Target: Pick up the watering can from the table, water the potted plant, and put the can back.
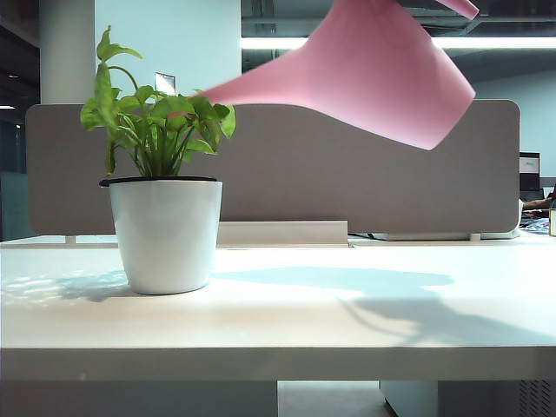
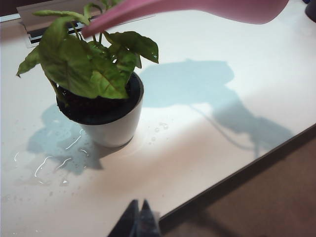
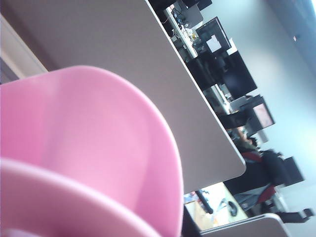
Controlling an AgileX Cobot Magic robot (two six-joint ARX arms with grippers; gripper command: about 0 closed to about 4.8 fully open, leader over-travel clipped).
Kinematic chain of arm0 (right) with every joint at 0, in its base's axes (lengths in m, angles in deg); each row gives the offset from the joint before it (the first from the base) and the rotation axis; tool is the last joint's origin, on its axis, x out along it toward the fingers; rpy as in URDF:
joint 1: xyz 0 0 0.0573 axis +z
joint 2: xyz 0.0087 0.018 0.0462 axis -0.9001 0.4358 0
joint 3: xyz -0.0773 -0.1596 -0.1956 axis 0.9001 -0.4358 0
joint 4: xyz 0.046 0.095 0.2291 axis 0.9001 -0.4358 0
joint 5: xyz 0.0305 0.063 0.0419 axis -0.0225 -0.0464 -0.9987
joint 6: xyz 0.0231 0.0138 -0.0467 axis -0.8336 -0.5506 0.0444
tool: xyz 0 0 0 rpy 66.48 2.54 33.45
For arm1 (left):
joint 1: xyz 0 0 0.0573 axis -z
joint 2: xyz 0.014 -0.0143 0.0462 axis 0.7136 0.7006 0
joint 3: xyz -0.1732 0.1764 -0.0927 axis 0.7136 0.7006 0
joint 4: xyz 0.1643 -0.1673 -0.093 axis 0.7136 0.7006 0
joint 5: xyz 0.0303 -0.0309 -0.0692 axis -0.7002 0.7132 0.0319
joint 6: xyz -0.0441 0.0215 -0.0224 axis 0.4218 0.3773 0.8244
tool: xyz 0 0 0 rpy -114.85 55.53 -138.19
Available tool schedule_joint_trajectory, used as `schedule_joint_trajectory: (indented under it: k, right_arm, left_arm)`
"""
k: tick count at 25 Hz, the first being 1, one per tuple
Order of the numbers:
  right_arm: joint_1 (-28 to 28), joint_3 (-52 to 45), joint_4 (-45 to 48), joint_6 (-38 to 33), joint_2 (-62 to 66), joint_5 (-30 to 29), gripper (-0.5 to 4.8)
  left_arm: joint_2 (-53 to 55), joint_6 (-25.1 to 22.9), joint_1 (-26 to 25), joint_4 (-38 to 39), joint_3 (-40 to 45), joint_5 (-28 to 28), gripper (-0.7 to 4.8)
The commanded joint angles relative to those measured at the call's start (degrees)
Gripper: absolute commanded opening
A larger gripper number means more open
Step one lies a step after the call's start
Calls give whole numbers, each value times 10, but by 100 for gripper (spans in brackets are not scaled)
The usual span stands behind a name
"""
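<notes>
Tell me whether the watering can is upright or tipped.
Tipped. The watering can hangs in the air, body raised, spout slanting down to the potted plant. No water stream shows.

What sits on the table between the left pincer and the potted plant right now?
In the left wrist view, only bare white table with water droplets and streaks lies between the shut left pincer and the potted plant.

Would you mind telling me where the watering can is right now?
In the exterior view the watering can is in the air at upper right, tilted, its spout reaching left over the potted plant's leaves, well clear of the table.
</notes>
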Motion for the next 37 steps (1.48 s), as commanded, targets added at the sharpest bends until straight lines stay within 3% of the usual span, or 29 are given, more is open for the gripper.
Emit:
schedule_joint_trajectory:
  k: [1, 5, 11, 15, 21, 29, 37]
  right_arm:
    - [0, 7, 35, -54, -19, 15, -5]
    - [0, 5, 9, -137, -30, 15, -5]
    - [-1, -58, 38, -343, -36, -32, -5]
    - [-2, -159, 191, -379, -35, -55, -6]
    - [-11, -344, 504, -461, -23, -66, -5]
    - [-49, -435, 659, -491, 54, -78, -5]
    - [-56, -437, 712, -508, 118, -109, -5]
  left_arm:
    - [-1, 0, -1, -7, -1, 1, 3]
    - [-1, 0, -1, -7, -1, 1, 3]
    - [-1, 0, -1, -7, -1, 1, 3]
    - [-1, 0, -1, -7, -1, 1, 3]
    - [-1, 0, -1, -7, -1, 1, 3]
    - [-1, 0, -1, -7, -1, 1, 3]
    - [-1, 0, -1, -7, -1, 1, 3]
